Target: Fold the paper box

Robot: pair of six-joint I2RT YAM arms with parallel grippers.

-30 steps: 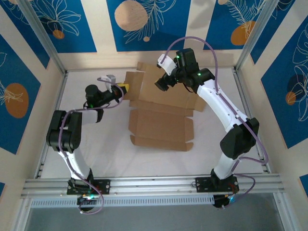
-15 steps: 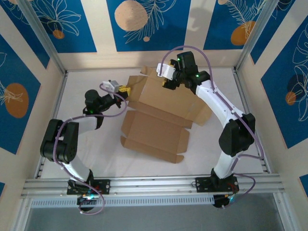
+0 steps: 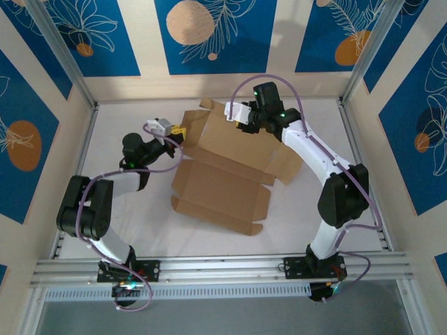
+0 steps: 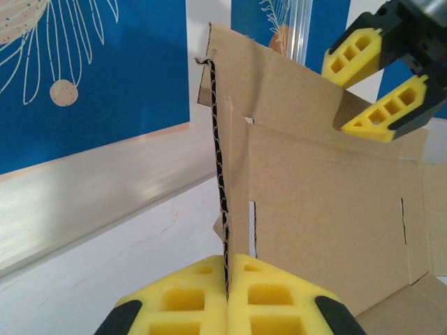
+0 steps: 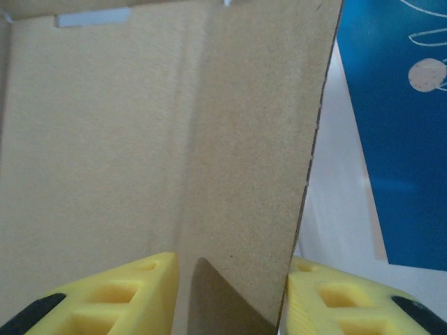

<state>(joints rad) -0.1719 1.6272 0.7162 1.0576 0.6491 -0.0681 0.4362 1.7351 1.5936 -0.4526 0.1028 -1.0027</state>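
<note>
We see the paper box (image 3: 222, 183) lying mid-bench (image 3: 209, 237), its far panel tilted up. The left end effector (image 4: 227, 272) is clenched on that panel's left edge. The right end effector (image 5: 230, 272) straddles the panel's far edge, its fingers parted with the cardboard between them.

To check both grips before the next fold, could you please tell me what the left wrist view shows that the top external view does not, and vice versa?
Left wrist view: the left hand, pads shut on a flap's corrugated edge; slits in the raised panel of the paper box; the right hand, fingers apart, straddling the panel's top edge. Top external view: the box's near half lying flat on the table. Shared: both hands at the raised far half.
</note>
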